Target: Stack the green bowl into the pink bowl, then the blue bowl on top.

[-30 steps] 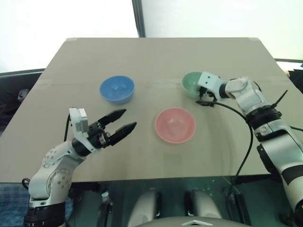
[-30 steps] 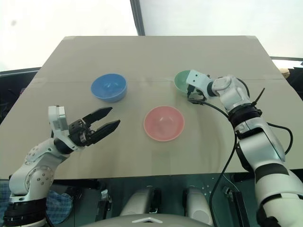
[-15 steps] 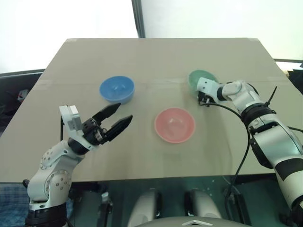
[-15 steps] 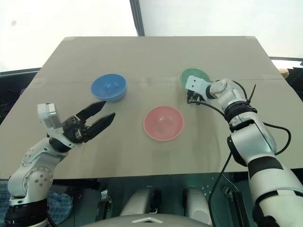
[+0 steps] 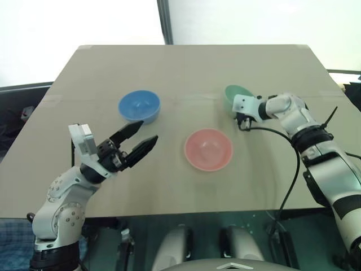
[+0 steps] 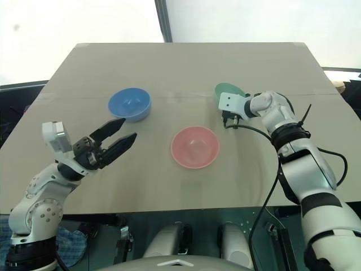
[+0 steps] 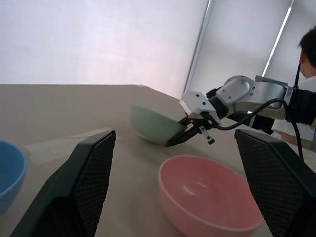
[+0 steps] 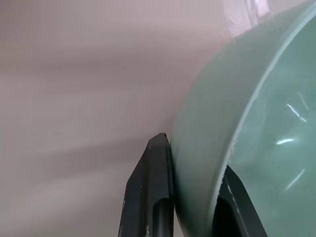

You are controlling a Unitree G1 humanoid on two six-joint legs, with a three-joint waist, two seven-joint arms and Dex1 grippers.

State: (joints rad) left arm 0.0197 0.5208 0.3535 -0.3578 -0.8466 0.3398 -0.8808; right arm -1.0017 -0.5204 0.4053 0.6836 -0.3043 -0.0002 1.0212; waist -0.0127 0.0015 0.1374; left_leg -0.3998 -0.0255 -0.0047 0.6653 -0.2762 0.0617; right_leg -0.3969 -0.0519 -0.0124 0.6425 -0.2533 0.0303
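The green bowl (image 5: 233,94) sits at the right of the table, tilted. My right gripper (image 7: 180,138) is shut on its near rim (image 8: 224,148), one finger outside the wall and one inside. The pink bowl (image 5: 208,149) rests upright in the middle front, a short way from the green one. The blue bowl (image 5: 139,106) stands upright at the left. My left gripper (image 5: 149,131) hangs open and holds nothing, in front of the blue bowl and to the left of the pink one.
All three bowls stand on a tan table (image 5: 169,68) with bare surface behind them. A person (image 7: 308,54) is at the right side, beyond my right arm. A black cable (image 5: 290,169) hangs from the right forearm.
My right gripper has gone from open around the green bowl's rim to shut on it, and the bowl has tipped up. The left arm has hardly moved.
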